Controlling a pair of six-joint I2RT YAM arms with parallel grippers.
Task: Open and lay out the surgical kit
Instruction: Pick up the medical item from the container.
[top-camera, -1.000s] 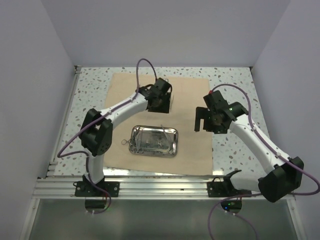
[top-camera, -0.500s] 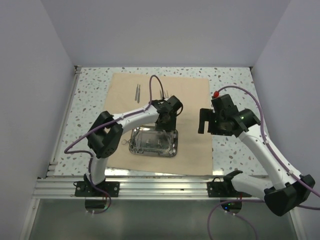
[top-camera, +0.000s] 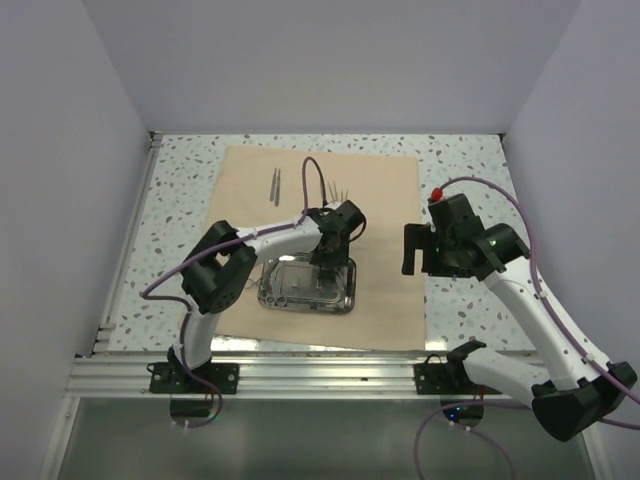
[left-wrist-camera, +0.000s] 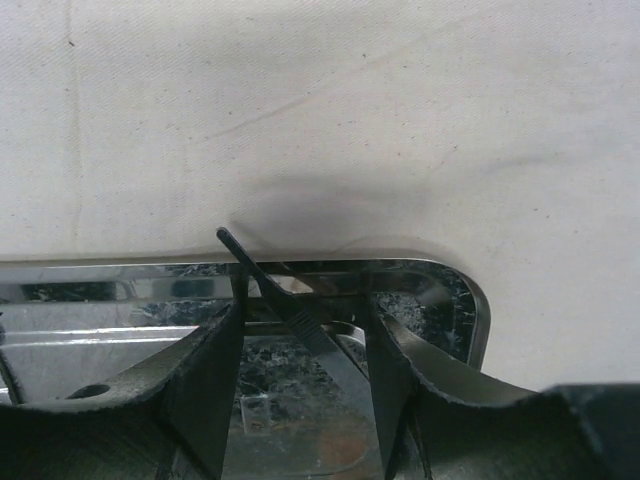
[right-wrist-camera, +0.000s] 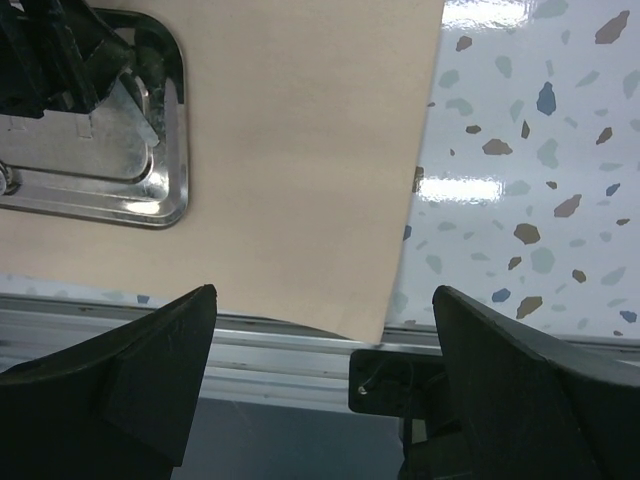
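**Supervisor:** How is the kit standing?

**Inspector:** The cloth wrap (top-camera: 375, 175) is lying opened flat on the surface (top-camera: 175, 180). The steel tray (top-camera: 270, 303) is sitting on the near middle of the wrap. A tweezer-like pair (top-camera: 275, 186) is lying on the wrap's far part, well apart from the tray. A second thin item (top-camera: 338, 190) is lying near it, too small to identify. In my judgement the opening is done and the laying out is only partly done, since more instruments are lying in the tray.

**Supervisor:** And the grippers?

**Inspector:** The left gripper (left-wrist-camera: 303, 325) is sitting at the tray's far right corner. Its fingers (left-wrist-camera: 205, 380) are spread, straddling one instrument (left-wrist-camera: 262, 278) without pinching it. The right gripper (right-wrist-camera: 325, 330) is hovering over the wrap's right edge, fingers spread wide and holding nothing.

**Supervisor:** Which way is that instrument pointing?

**Inspector:** In the left wrist view its long axis is running diagonally, from lower right to upper left. The dark ribbed tip is pointing out over the tray's rim toward bare cloth, and the rest is reaching back into the tray.
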